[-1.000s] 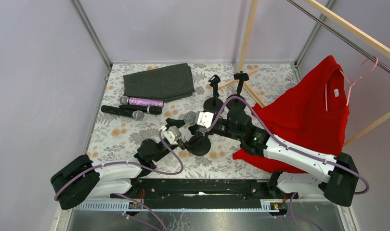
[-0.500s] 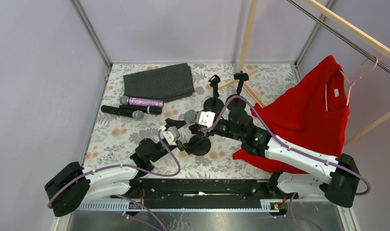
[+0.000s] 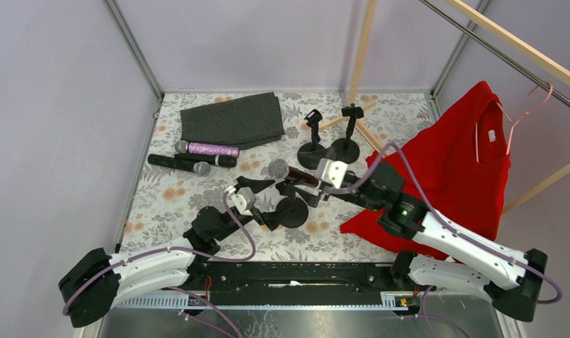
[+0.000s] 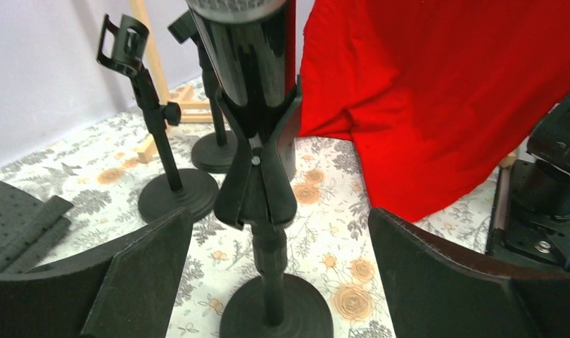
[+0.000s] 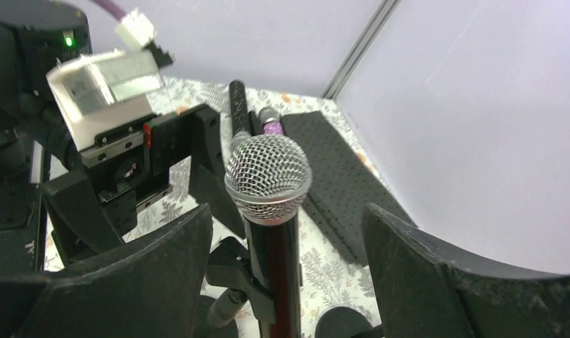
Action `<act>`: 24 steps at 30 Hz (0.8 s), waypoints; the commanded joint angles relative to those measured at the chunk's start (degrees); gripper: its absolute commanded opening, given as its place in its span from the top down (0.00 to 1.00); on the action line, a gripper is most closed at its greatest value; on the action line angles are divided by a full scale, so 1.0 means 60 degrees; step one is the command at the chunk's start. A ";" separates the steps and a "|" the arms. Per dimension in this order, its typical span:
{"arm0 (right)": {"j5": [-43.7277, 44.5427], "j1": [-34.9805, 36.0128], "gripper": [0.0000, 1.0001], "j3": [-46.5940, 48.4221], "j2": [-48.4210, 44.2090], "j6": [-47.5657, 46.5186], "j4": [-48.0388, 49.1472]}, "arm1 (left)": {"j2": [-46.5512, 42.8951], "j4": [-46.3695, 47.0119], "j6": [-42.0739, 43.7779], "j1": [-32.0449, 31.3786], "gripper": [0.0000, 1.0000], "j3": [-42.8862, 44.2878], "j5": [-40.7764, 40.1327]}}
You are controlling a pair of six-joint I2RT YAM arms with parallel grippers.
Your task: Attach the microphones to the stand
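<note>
Nearest the bases, the left gripper (image 3: pixel 262 201) had its fingers (image 4: pixel 138 282) spread wide and grasping nothing. The near stand (image 4: pixel 275 317) rose upright between them, untouched. That stand's forked clip (image 4: pixel 257 183) held a black microphone (image 3: pixel 300 176) at a slant, its round mesh head (image 5: pixel 268 176) toward the left. The right gripper (image 3: pixel 312 189) faced it from the other side. Its fingers (image 5: pixel 152 282) were likewise parted, one on either flank of the body and clear of it.

From the left wrist, stand and microphone hid part of the red shirt (image 3: pixel 444 165). The shirt was soft and creased, at the right by a wooden frame (image 3: pixel 363 42), with its lower edge on the flower-printed table cover (image 3: pixel 169 197). Just beyond stood two more stands (image 3: pixel 312 149), matt black with round flat bases, side by side.

Farther left lay a purple glitter microphone (image 3: pixel 212 150) beside slim, glossy black microphones (image 3: pixel 171 163). A dark dotted cloth (image 3: pixel 233 120) lay folded at the far edge.
</note>
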 commanded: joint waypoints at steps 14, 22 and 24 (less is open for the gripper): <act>0.2569 0.0042 0.17 -0.2098 -0.4754 0.3027 -0.0949 | -0.2287 -0.1751 -0.4577 -0.0061 0.01 -0.0716 -0.0828; 0.3950 0.0044 0.18 -0.3373 -0.6027 0.4532 -0.1664 | -0.4059 -0.4572 -0.4991 -0.0195 0.01 -0.0464 -0.0985; 0.3801 0.0049 0.19 -0.3771 -0.6198 0.4944 -0.1571 | -0.4428 -0.5323 -0.4832 -0.0205 0.01 -0.0192 -0.1238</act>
